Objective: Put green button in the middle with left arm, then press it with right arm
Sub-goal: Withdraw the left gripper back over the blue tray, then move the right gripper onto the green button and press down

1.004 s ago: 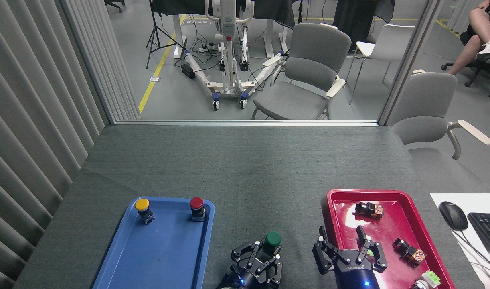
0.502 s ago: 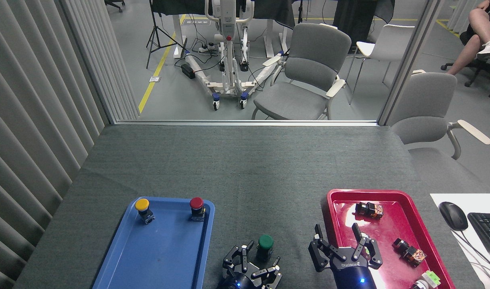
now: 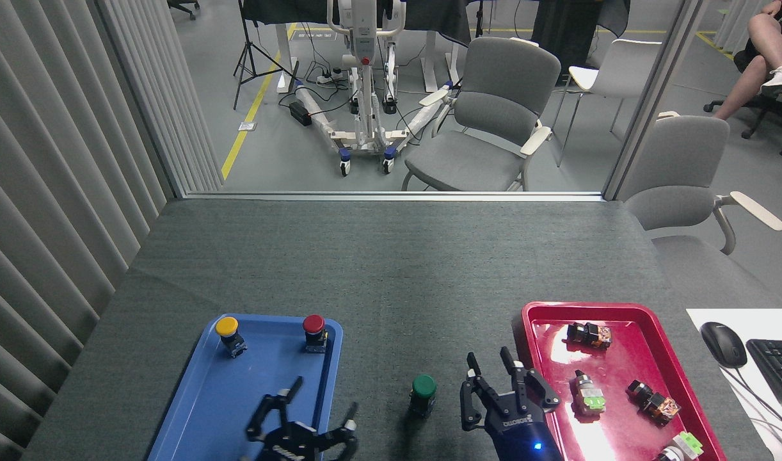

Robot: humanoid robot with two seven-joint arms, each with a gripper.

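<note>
- Left gripper (image 3: 320, 410) hangs over the blue tray's (image 3: 192, 410) near end, fingers spread wide and empty; its wrist is cut off by the frame edge.
- Right gripper (image 3: 490, 378), fingers apart and empty, sits just right of the green button (image 3: 423, 392), not touching it.
- The green button stands upright, cap up, on bare grey counter (image 3: 391, 269) between the blue tray and the red tray (image 3: 628, 378).
- Yellow button (image 3: 228, 333) and red button (image 3: 313, 330) stand at the blue tray's far end.
- Beyond: glass, grey chairs (image 3: 493, 115).
</note>
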